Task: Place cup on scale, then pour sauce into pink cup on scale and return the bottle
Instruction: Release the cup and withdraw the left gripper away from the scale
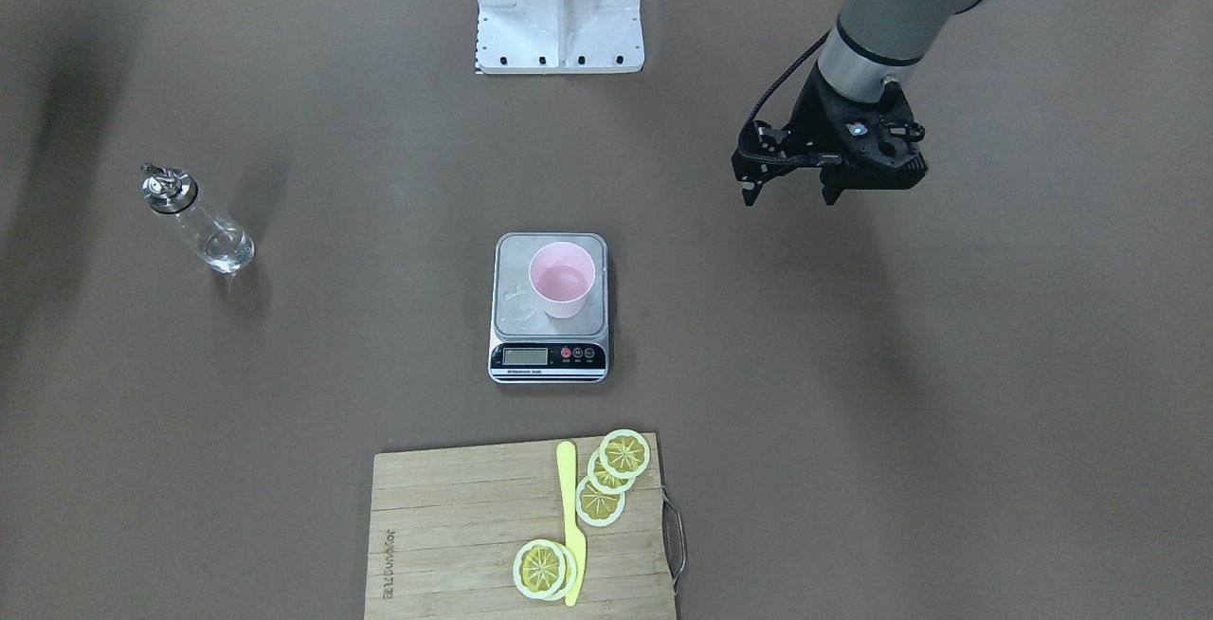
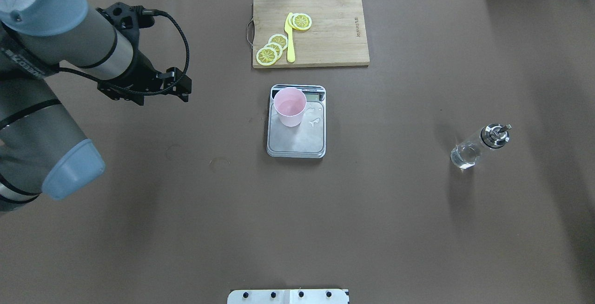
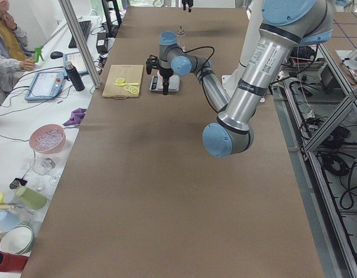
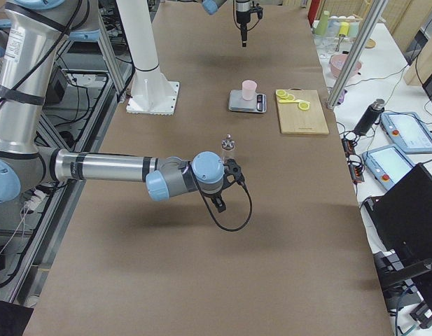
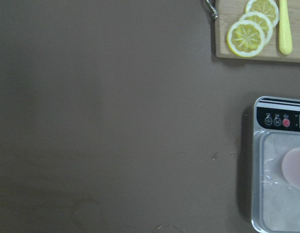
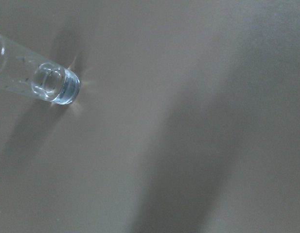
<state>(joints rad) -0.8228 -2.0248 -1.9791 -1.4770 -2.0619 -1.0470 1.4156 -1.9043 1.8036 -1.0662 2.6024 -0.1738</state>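
The pink cup (image 1: 562, 281) stands upright on the steel plate of the scale (image 1: 548, 356), towards the display end; clear liquid shows inside it. A few wet drops lie on the plate beside it. The glass bottle (image 1: 199, 222) with its metal spout stands upright on the table, far to my right, with clear sauce in it. My left gripper (image 1: 789, 191) hangs open and empty above the table, well away from the scale. My right gripper (image 4: 219, 203) shows only in the exterior left and right views, near the bottle (image 4: 227, 150); I cannot tell if it is open. The right wrist view shows the bottle's base (image 6: 52, 83).
A wooden cutting board (image 1: 455, 525) with lemon slices and a yellow knife (image 1: 571, 525) lies beyond the scale. The white robot base plate (image 1: 559, 32) sits at the near table edge. A person sits beside the table (image 3: 7, 43).
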